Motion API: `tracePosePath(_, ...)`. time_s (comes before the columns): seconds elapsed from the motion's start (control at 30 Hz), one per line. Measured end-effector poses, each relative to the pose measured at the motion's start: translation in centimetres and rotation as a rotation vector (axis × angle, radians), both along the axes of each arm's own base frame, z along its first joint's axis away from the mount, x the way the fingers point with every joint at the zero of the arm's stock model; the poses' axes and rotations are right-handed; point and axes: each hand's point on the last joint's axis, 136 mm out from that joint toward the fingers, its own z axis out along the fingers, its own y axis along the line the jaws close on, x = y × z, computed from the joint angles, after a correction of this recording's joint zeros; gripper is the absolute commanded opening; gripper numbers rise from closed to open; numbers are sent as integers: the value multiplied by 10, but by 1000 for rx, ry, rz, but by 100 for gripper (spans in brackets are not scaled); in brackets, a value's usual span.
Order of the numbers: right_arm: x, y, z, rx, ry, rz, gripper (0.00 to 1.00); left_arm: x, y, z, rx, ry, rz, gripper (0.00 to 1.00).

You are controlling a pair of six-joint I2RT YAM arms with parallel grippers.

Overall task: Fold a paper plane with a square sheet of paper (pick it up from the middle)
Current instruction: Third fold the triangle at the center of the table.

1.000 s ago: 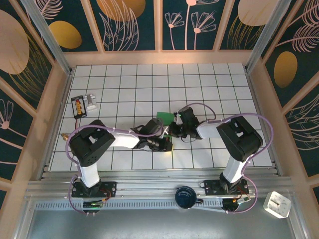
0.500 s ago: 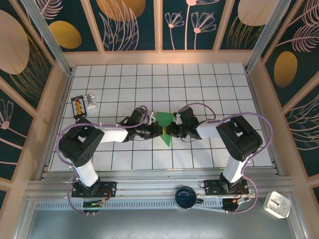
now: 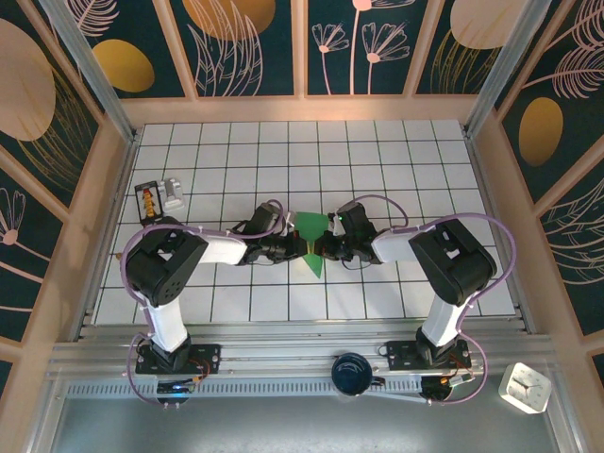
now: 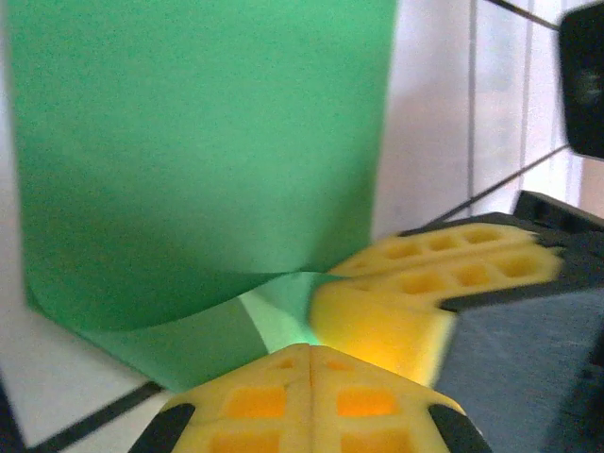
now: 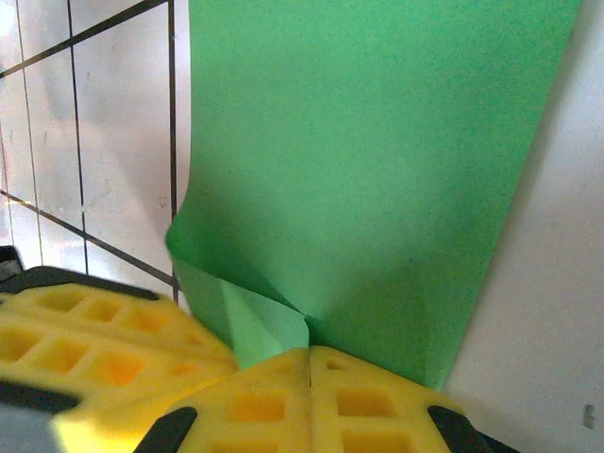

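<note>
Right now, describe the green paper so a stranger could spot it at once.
On the white tiled table, look at the very middle. The green paper is pinched between the left gripper and right gripper, tapering to a point; nothing else there is green.

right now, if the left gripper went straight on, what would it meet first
The green paper, right at the tips of the left gripper; just beyond it, probably the right gripper.

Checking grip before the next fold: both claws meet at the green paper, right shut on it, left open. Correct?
No. The left claw is shut on the green paper too; the left wrist view shows its pads pressed together. The right claw is shut on it.
</note>
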Motion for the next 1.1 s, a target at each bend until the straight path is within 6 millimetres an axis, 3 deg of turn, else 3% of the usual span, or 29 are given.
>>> tracePosePath(0.37, 0, 0, 0, -1, -1, 2, 0, 3, 7, -5, 29, -14, 2, 2)
tracePosePath(0.77, 0, 0, 0, 0, -2, 2, 0, 15, 4, 19, 9, -67, -3, 4)
tracePosePath(1.1, 0, 1, 0, -2, -3, 9, 0, 19, 15, -4, 67, -32, 11, 3)
